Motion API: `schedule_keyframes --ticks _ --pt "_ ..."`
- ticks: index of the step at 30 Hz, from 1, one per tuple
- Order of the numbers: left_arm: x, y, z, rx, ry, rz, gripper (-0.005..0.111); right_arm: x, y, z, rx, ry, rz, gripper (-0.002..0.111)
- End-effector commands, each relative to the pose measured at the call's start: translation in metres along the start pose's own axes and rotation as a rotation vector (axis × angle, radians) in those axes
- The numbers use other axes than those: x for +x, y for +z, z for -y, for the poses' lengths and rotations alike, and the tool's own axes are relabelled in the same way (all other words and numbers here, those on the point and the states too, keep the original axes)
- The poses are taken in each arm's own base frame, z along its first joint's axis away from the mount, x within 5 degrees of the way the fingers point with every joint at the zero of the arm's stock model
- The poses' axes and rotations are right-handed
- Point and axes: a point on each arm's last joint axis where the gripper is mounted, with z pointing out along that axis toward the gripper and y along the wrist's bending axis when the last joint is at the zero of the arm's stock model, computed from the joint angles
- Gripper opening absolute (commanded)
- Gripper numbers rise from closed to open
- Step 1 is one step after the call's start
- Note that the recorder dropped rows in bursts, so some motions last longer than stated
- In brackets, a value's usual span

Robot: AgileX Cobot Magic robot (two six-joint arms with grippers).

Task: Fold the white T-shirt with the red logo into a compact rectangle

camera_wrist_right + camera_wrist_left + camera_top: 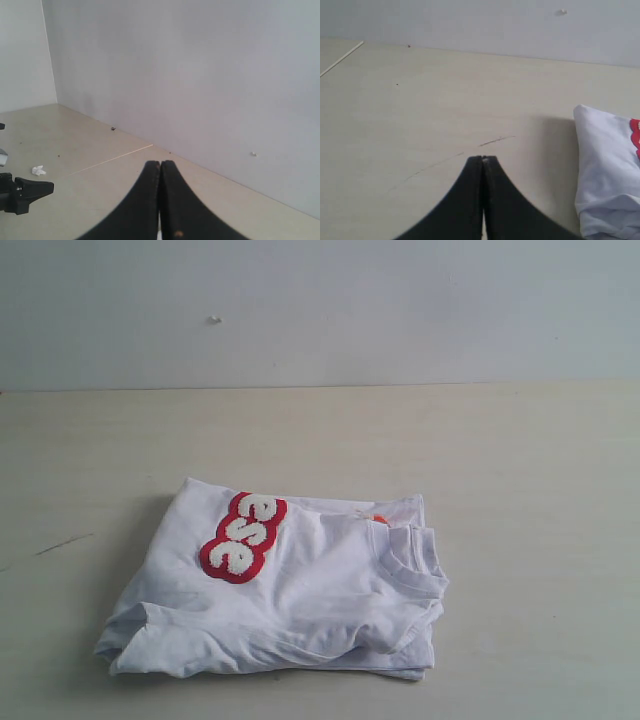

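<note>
Now the large white cotton short-sleeved T-shirt is lying on the pale wood-grain table, folded into a rumpled rectangle. Its red-bordered patch of fuzzy white letters is facing up on the top layer. The black left gripper is hovering near the shirt's edge, jaws pressed together, holding nothing. The black right gripper is facing away from the shirt, likewise closed tight and empty.

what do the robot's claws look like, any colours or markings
Both look alike. The left claw and the right claw each have two matte black fingers, broad at the base and curving in to narrow tips. No cables or labels show. The right one has a tiny orange speck near its base. The arms themselves are out of view.
</note>
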Motion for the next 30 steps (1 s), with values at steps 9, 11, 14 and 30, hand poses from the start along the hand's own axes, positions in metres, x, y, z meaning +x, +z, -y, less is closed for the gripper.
schedule_keyframes --ticks 9,11,14,30 --pt "0.001 0.0 0.0 0.003 -0.006 0.003 0.0 0.0 -0.001 0.0 0.002 -0.007 0.01 0.0" --pt "0.001 0.0 0.0 0.003 -0.006 0.003 0.0 -0.002 -0.002 0.002 0.023 -0.087 0.029 0.0" --pt "0.001 0.0 0.0 0.003 -0.006 0.003 0.0 -0.007 -0.001 0.007 0.088 -0.202 0.143 0.0" --pt "0.001 0.0 0.0 0.003 -0.006 0.003 0.0 0.035 -0.046 0.027 0.57 -0.308 0.461 0.0"
